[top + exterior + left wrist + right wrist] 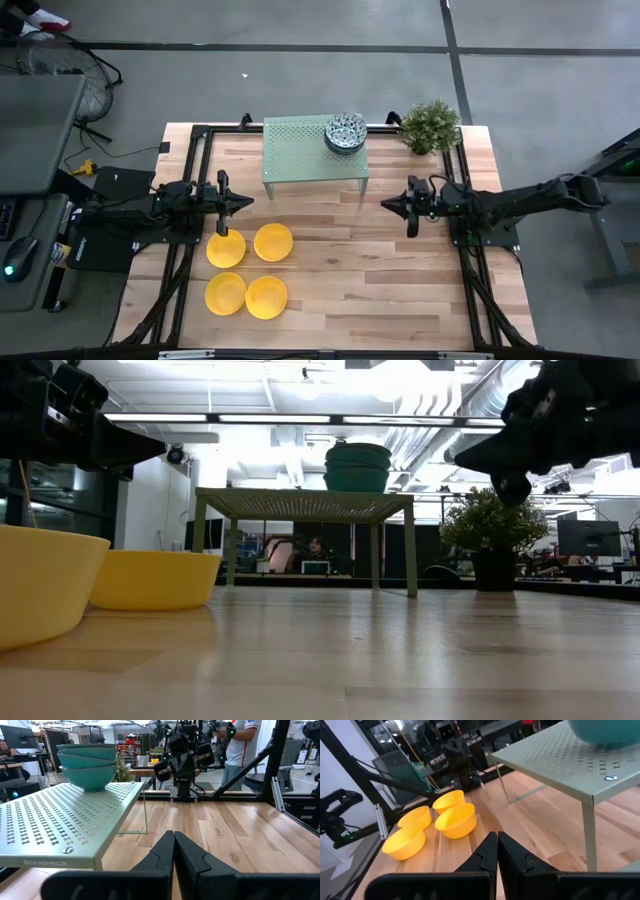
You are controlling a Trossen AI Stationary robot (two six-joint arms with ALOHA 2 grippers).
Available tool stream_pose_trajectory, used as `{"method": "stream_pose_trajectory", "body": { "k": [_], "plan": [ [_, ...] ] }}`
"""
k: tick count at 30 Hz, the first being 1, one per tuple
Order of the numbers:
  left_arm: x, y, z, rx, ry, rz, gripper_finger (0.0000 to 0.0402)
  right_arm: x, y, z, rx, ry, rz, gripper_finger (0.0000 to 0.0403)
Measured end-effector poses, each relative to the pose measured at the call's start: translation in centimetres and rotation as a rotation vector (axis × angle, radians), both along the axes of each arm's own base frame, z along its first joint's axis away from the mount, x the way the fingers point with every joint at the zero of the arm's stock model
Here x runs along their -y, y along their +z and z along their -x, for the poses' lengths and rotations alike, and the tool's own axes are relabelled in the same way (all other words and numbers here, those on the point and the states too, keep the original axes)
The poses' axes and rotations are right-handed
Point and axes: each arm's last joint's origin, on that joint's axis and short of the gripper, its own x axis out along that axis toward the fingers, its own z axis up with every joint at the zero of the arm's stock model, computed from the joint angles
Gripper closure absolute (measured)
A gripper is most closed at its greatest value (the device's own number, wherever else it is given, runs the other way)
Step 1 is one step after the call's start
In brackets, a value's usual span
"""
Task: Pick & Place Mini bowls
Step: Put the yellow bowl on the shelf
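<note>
Several plain yellow mini bowls point(248, 269) sit apart on their bases on the table's near left; the right wrist view shows them too point(455, 820). A stack of blue-grey patterned mini bowls point(345, 132) stands on the right end of the pale green perforated rack point(300, 150); in the left wrist view the stack point(89, 764) looks teal. My left gripper point(248, 202) hovers shut above the table, just beyond the yellow bowls. My right gripper point(386, 203) hovers shut to the right of the rack's near right leg. Neither holds anything.
A small green potted plant point(431, 125) stands at the table's far right corner, beside the rack. Bare wood lies between the two grippers and across the near right of the table point(380, 290). A person point(240, 745) stands in the room beyond the table.
</note>
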Motion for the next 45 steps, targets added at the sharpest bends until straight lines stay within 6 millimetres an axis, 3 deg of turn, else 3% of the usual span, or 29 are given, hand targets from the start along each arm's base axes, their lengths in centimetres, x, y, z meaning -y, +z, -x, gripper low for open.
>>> {"method": "stream_pose_trajectory", "body": {
  "k": [7,14,45],
  "plan": [
    [0.0,0.0,0.0,0.0,0.0,0.0,0.0395,0.0,-0.7,1.3,0.051,0.005,0.0,0.0403],
    [0.0,0.0,0.0,0.0,0.0,0.0,0.0395,-0.2,-0.2,2.0,0.102,0.078,0.074,0.0403],
    [0.0,0.0,0.0,0.0,0.0,0.0,0.0395,-1.1,-0.5,6.2,0.087,0.244,0.171,0.0403]
  ]
}}
